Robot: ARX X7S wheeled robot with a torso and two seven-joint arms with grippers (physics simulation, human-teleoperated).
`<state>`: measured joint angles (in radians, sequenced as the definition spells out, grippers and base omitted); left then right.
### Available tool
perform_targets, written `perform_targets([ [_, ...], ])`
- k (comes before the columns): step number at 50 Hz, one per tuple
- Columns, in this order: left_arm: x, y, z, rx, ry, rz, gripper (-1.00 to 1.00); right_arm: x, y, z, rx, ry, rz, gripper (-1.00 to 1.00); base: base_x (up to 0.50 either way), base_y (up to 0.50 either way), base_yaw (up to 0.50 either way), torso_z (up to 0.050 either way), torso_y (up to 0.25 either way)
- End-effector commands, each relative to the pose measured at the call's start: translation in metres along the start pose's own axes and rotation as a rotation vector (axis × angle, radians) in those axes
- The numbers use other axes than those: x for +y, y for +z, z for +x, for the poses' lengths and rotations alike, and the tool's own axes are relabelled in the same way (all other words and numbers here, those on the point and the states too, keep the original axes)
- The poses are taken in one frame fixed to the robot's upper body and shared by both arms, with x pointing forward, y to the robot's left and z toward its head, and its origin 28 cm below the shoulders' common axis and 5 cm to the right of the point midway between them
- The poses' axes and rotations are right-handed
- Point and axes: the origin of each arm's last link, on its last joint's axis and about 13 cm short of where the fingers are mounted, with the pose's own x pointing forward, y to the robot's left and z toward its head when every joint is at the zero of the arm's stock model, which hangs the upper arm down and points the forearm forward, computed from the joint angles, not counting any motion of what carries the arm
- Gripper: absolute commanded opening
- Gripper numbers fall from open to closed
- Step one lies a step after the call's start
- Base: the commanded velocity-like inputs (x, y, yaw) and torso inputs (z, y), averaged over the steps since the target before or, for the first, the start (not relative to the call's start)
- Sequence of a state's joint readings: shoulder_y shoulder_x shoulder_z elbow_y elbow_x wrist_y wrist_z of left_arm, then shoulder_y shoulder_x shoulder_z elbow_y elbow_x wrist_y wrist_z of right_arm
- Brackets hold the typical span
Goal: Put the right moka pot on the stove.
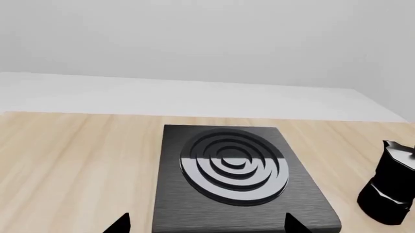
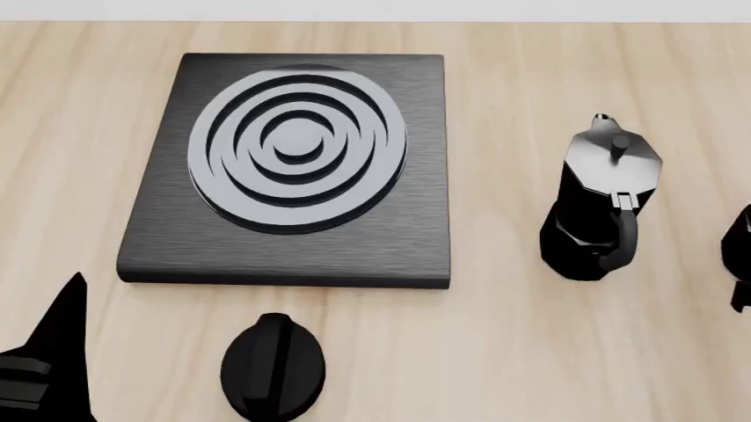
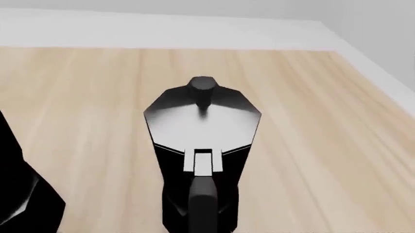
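Note:
The right moka pot [image 2: 741,264], glossy black, is cut off by the head view's right edge. It fills the middle of the right wrist view [image 3: 202,145], upright with its handle toward the camera and its silvery lid and knob on top. The stove [image 2: 164,237], a black square slab with concentric rings, lies left of both pots with nothing on it. My left gripper [image 1: 207,224] is open, its two tips wide apart over the near edge of the stove [image 1: 194,213]. One of its fingers [image 2: 59,352] shows low at the left of the head view. A right gripper finger just shows at the head view's right edge.
A second, identical moka pot [image 2: 599,202] stands upright between the stove and the right pot; it also shows in both wrist views [image 1: 392,189] [image 3: 19,194]. A small black oval knob [image 2: 273,365] lies on the wooden table [image 2: 505,352] in front of the stove.

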<state>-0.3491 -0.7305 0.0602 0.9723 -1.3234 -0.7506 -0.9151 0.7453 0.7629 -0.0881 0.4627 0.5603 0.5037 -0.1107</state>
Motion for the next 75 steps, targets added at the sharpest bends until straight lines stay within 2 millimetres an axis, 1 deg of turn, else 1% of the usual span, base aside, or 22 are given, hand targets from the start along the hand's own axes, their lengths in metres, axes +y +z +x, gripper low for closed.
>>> perform_targets([
  [1, 0.000, 0.000, 0.000, -0.002, 0.000, 0.000, 1.00, -0.006, 0.017, -0.011, -0.055, -0.025, -0.016, -1.00, 0.00, 0.00, 0.00, 0.000, 0.000],
  [7, 0.000, 0.000, 0.000, 0.001, -0.001, -0.002, 1.00, -0.005, 0.027, -0.026, -0.080, -0.019, -0.004, -1.00, 0.00, 0.00, 0.00, 0.000, 0.000],
  [17, 0.000, -0.001, 0.000, 0.001, 0.001, -0.002, 1.00, -0.008, 0.039, -0.048, -0.118, -0.036, -0.006, -1.00, 0.00, 0.00, 0.00, 0.000, 0.000],
  [21, 0.000, -0.001, 0.000, 0.002, 0.002, -0.003, 1.00, -0.009, 0.045, -0.060, -0.136, -0.040, -0.001, -1.00, 0.00, 0.00, 0.00, 0.000, 0.000],
  [27, 0.000, 0.000, 0.000, 0.005, 0.001, -0.005, 1.00, -0.005, 0.049, -0.079, -0.144, -0.036, -0.002, -1.00, 0.00, 0.00, 0.00, 0.000, 0.003],
  [30, 0.000, 0.000, 0.000, 0.006, 0.001, -0.004, 1.00, -0.004, 0.051, -0.084, -0.143, -0.043, -0.008, -1.00, 0.00, 0.00, 0.00, 0.000, 0.000],
  [40, 0.000, 0.000, 0.000, 0.010, 0.004, 0.001, 1.00, -0.001, 0.063, -0.113, -0.157, -0.068, 0.004, -1.00, 0.00, 0.00, 0.00, 0.000, 0.001],
  [46, 0.001, -0.001, 0.000, 0.009, 0.005, 0.000, 1.00, 0.002, 0.065, -0.129, -0.167, -0.086, -0.008, -1.00, 0.00, 0.00, 0.00, 0.000, 0.000],
  [47, 0.001, 0.000, 0.000, 0.008, 0.006, -0.001, 1.00, 0.003, 0.052, -0.130, -0.168, -0.087, -0.011, -1.00, 0.00, 0.00, 0.00, 0.000, 0.000],
  [48, 0.001, -0.001, 0.000, 0.008, 0.006, -0.002, 1.00, 0.003, 0.048, -0.132, -0.170, -0.090, -0.012, -1.00, 0.00, 0.00, 0.00, 0.000, 0.000],
  [49, 0.001, -0.002, 0.000, 0.008, 0.005, -0.001, 1.00, 0.002, 0.059, -0.137, -0.171, -0.092, -0.013, -1.00, 0.00, 0.00, 0.00, 0.000, 0.000],
  [54, 0.001, -0.001, 0.000, 0.009, 0.006, -0.002, 1.00, 0.002, 0.070, -0.151, -0.185, -0.095, -0.016, -1.00, 0.00, 0.00, 0.00, 0.000, 0.002],
  [63, 0.001, -0.001, 0.001, 0.008, 0.008, 0.000, 1.00, 0.016, 0.077, -0.178, -0.205, -0.070, -0.060, -1.00, 0.00, 0.00, 0.00, 0.000, 0.001],
  [75, 0.001, -0.001, 0.000, 0.006, 0.006, -0.004, 1.00, 0.026, 0.079, -0.201, -0.221, -0.051, -0.068, -1.00, 0.00, 0.00, 0.00, 0.000, 0.000],
])
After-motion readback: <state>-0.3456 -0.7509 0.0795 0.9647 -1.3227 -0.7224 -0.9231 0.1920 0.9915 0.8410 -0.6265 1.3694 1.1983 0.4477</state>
